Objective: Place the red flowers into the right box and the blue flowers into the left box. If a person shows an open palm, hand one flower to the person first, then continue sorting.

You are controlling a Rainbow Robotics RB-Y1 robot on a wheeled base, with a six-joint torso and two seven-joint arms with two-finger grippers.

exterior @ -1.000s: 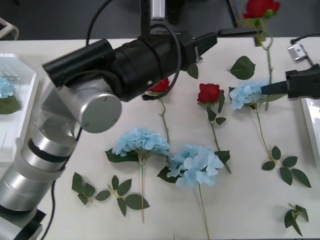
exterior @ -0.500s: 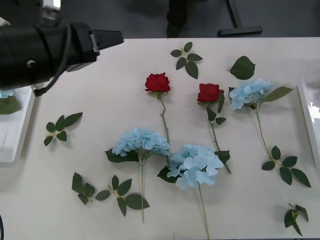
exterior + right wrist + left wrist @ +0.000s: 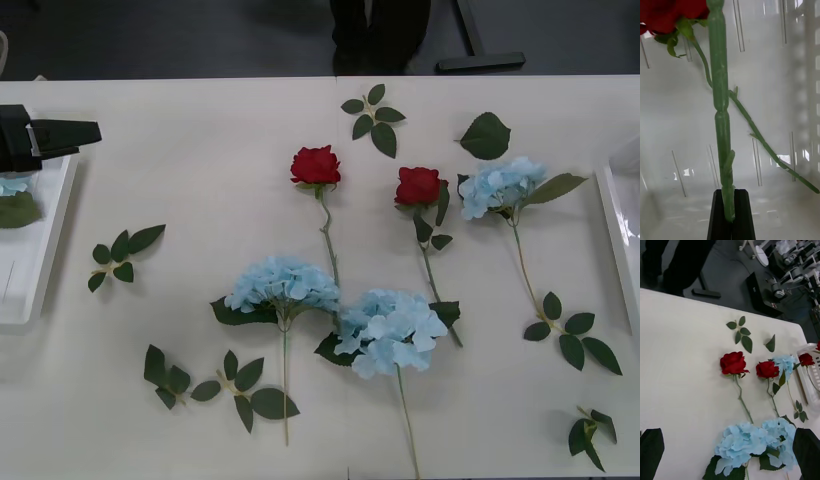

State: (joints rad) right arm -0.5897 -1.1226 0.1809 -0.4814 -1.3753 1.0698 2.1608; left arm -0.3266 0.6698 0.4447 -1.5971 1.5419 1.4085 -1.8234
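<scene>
Two red flowers point(image 3: 316, 165) point(image 3: 418, 186) lie mid-table, with three blue flowers point(image 3: 283, 283) point(image 3: 392, 328) point(image 3: 497, 186) around them. At the far left my left gripper point(image 3: 60, 133) hangs open by the left box point(image 3: 30, 270), which holds one blue flower point(image 3: 10, 185). Its wrist view looks over the roses point(image 3: 733, 363) with the fingers point(image 3: 651, 452) spread wide. My right gripper point(image 3: 729, 213) is shut on the green stem point(image 3: 720, 112) of a red flower above the right box point(image 3: 782, 56). Another rose point(image 3: 662, 15) lies inside that box. The right box's rim point(image 3: 622, 215) shows at the table's right edge.
Loose green leaf sprigs point(image 3: 120, 255) point(image 3: 372, 115) point(image 3: 215, 385) point(image 3: 572, 335) are scattered over the white table. A person's dark legs point(image 3: 380, 35) stand beyond the far edge. A black stand foot point(image 3: 480, 60) sits on the floor there.
My left arm has swung from over the table's middle back to the far left. My right arm, with the rose it holds, has left the front view to the right.
</scene>
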